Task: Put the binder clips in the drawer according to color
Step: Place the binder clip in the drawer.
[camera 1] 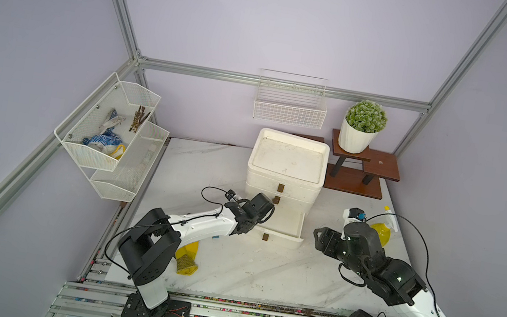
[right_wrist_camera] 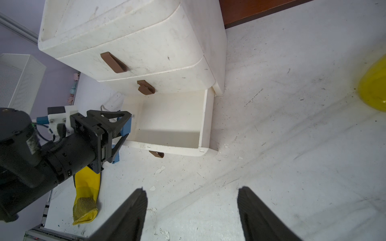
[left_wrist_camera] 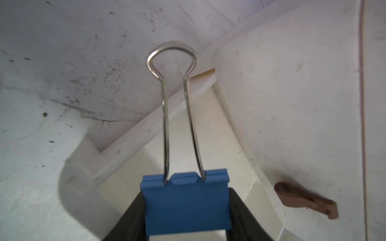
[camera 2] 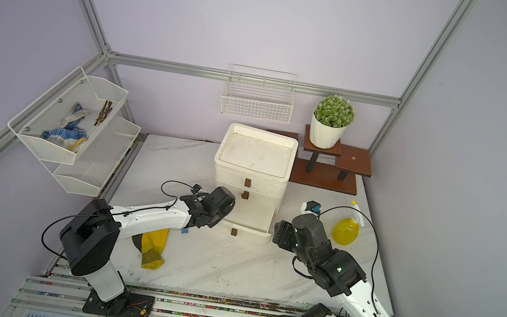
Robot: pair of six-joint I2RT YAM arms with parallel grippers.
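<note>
The left wrist view, unlike the top views, showed the blue binder clip (left_wrist_camera: 186, 205) clamped in the left gripper (left_wrist_camera: 187, 197) at the open drawer (right_wrist_camera: 205, 116) rim; the right gripper (right_wrist_camera: 192, 191) stood parted, empty, near that drawer.

Blue binder clip (left_wrist_camera: 186, 202) — gripped in left pincer (left_wrist_camera: 187, 208), silver loop forward — at rim of open bottom drawer (right_wrist_camera: 205, 121).

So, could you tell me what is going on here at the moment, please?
The left gripper holds a blue clip at the edge of the open bottom drawer, not yet released. What shows of that drawer looks empty, and the upper drawers are shut. The right gripper hangs open and empty over the table in front. A second blue clip lies on the table under the left arm.
</note>
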